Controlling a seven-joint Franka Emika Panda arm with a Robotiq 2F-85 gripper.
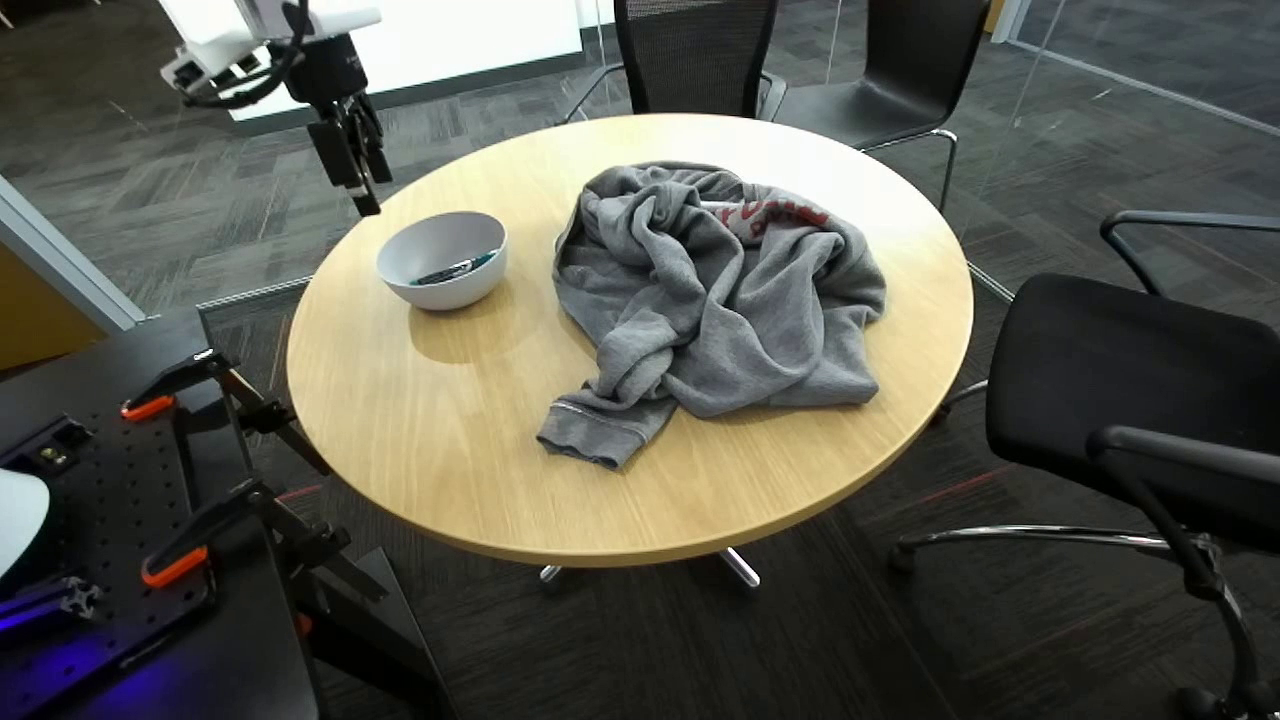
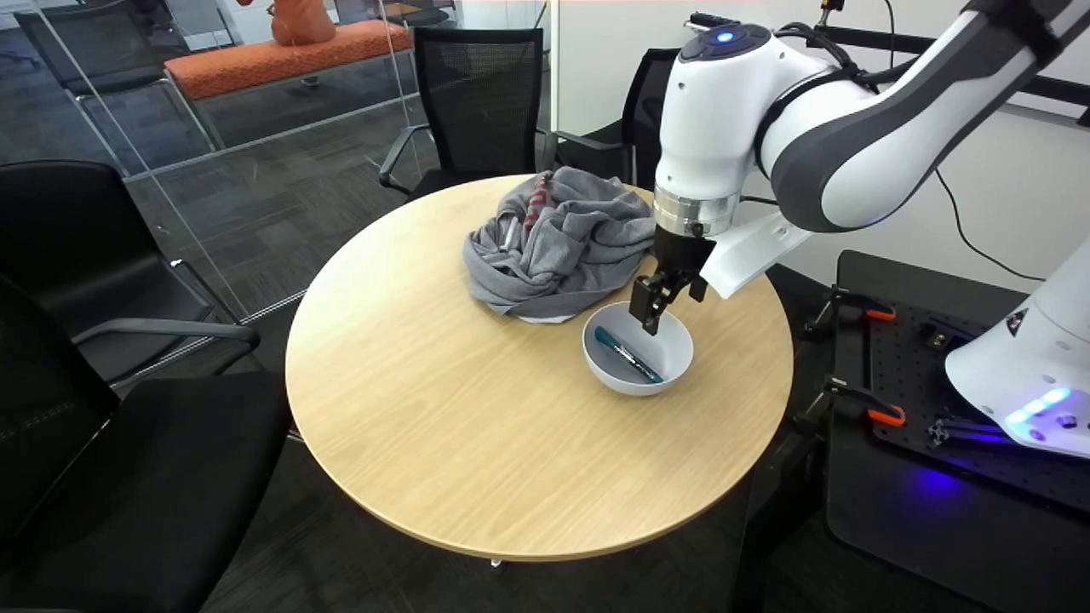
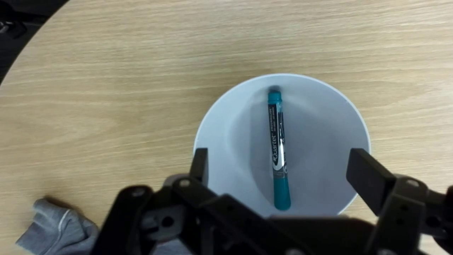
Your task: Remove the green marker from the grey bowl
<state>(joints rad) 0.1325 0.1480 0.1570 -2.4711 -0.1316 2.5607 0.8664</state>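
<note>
Inside the grey bowl (image 3: pixel 322 148) lies the green marker (image 3: pixel 278 152), teal-ended and black-labelled, the fingers (image 3: pixel 370 179) spread wide.

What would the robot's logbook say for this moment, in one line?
tool: open, holding nothing; green marker: lying inside grey bowl; removal: not yet done; grey garment: crumpled on table

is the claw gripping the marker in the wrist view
No, the claw stands open, and the marker lies in the bowl with gaps on both sides.
</note>
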